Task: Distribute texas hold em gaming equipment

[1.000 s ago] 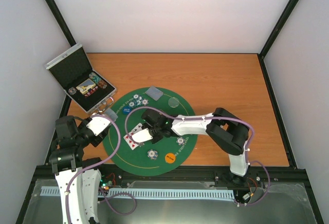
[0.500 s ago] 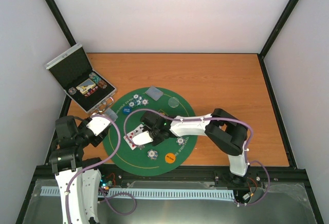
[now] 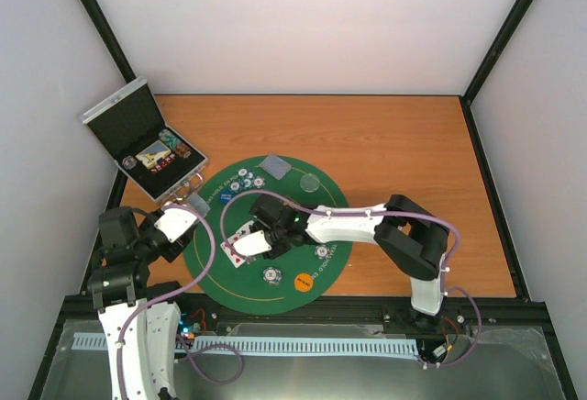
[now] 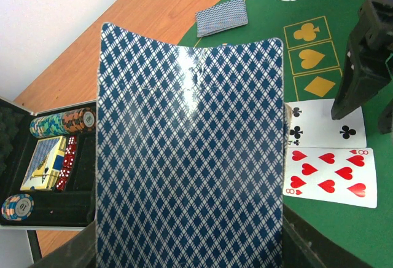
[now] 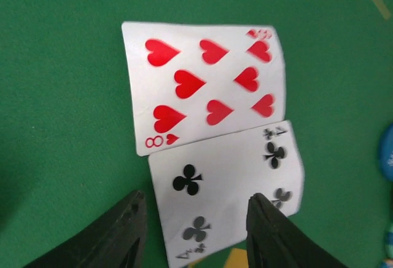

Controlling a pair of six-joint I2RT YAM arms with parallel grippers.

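Note:
My right gripper (image 5: 196,234) is open just above the green felt mat (image 5: 61,126). Its fingers (image 5: 116,234) straddle the near end of a face-up four of clubs (image 5: 227,188), which lies flat beside an eight of hearts (image 5: 206,80). In the top view the right gripper (image 3: 251,241) is at the mat's left part, over these cards (image 3: 236,243). The left gripper (image 3: 179,223) hovers at the mat's left rim, shut on blue-backed playing cards (image 4: 190,151) that fill its wrist view. I cannot tell whether it holds one card or a stack.
An open silver case (image 3: 147,143) with chips and dice (image 4: 61,123) stands at the far left. On the mat (image 3: 339,207) lie a face-down card pile (image 3: 274,165), white-patterned chips (image 3: 246,180), a blue disc (image 3: 227,195), a clear disc (image 3: 311,181) and an orange disc (image 3: 304,281).
The right gripper has opened and let go of the four of clubs, which now rests on the mat next to the eight of hearts. The left arm has not moved.

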